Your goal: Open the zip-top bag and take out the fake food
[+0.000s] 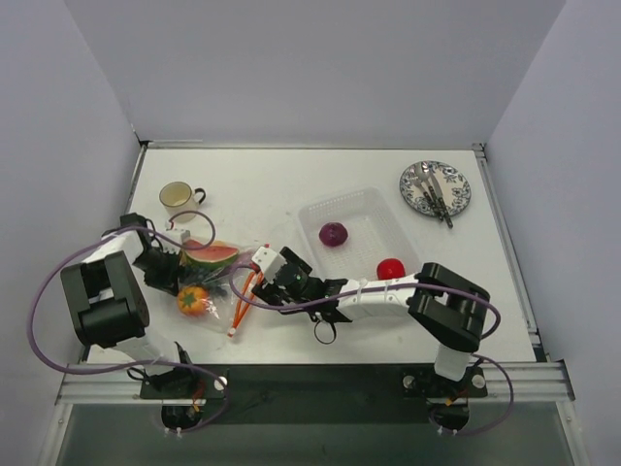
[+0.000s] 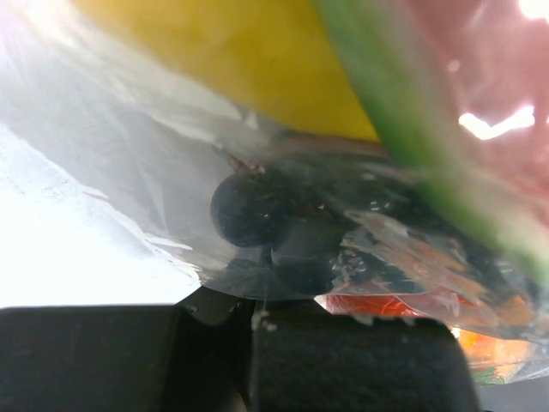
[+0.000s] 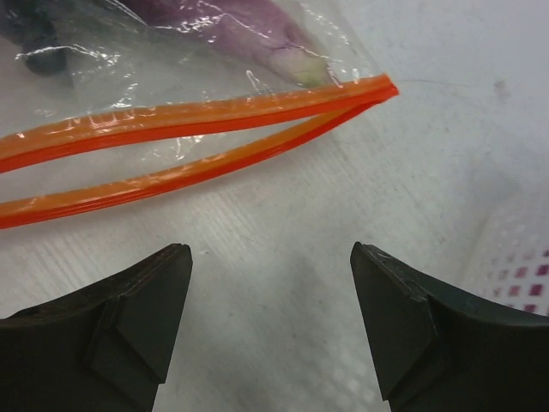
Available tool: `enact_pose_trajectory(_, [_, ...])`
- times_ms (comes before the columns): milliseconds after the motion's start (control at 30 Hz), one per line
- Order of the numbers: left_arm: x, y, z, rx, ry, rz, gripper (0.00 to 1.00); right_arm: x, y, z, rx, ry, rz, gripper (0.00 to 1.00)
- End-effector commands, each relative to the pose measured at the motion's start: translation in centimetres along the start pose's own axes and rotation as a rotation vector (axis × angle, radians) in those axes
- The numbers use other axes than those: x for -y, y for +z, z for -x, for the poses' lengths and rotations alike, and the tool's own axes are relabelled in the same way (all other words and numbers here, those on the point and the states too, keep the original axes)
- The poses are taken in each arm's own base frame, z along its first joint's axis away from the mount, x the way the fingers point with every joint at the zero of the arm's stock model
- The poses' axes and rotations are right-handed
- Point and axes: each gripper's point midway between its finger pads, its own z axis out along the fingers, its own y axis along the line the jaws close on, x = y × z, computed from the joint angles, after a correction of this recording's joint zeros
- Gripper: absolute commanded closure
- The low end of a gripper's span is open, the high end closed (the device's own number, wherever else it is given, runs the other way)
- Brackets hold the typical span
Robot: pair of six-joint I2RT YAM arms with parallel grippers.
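The zip-top bag [image 1: 221, 283] lies at the table's left, its red-orange zip strip [image 1: 242, 301] facing my right gripper. Fake food shows inside: a watermelon slice [image 1: 210, 254] and an orange piece [image 1: 192, 300]. My left gripper [image 1: 178, 272] is shut on the bag's far end. The left wrist view has the plastic pinched between the pads [image 2: 343, 360], with dark grapes [image 2: 249, 210] and a yellow piece [image 2: 257, 60] pressed close. My right gripper [image 3: 270, 287] hangs open just short of the zip strip [image 3: 171, 120], whose two lips stand apart; a purple piece [image 3: 249, 21] lies behind them.
A rigid clear tray [image 1: 374, 206] right of the bag holds a purple piece [image 1: 333, 234] and a red one [image 1: 391, 268]; its edge [image 3: 523, 249] shows beside my right fingers. A cup [image 1: 178, 195] stands at the back left, a patterned plate [image 1: 456, 202] with cutlery at the back right.
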Motion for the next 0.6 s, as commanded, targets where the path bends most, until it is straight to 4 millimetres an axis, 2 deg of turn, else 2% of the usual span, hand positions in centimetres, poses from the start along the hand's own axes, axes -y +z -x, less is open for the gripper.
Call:
enact_pose_trajectory(0, [-1.3,-0.3,1.2,0.037,0.038,0.056,1.00,-2.3,1.2,4.9,0.126,0.089,0.106,0.23])
enact_pose_trajectory(200, [0.1,-1.3,2.5,0.080,0.011,-0.021,1.00,-3.9,2.0,6.2,0.150,0.135,0.178,0.21])
enact_pose_trajectory(300, [1.9,-2.0,3.2,0.105,-0.008,-0.115,1.00,-4.8,2.2,6.8,0.163,0.155,0.218,0.20])
enact_pose_trajectory(467, [4.7,-4.7,5.7,0.184,-0.039,-0.267,1.00,-5.6,3.2,6.8,0.152,0.159,0.243,0.18])
enact_pose_trajectory(567, [5.3,-5.8,6.5,0.207,-0.045,-0.295,1.00,-5.8,3.5,7.2,0.153,0.188,0.250,0.17])
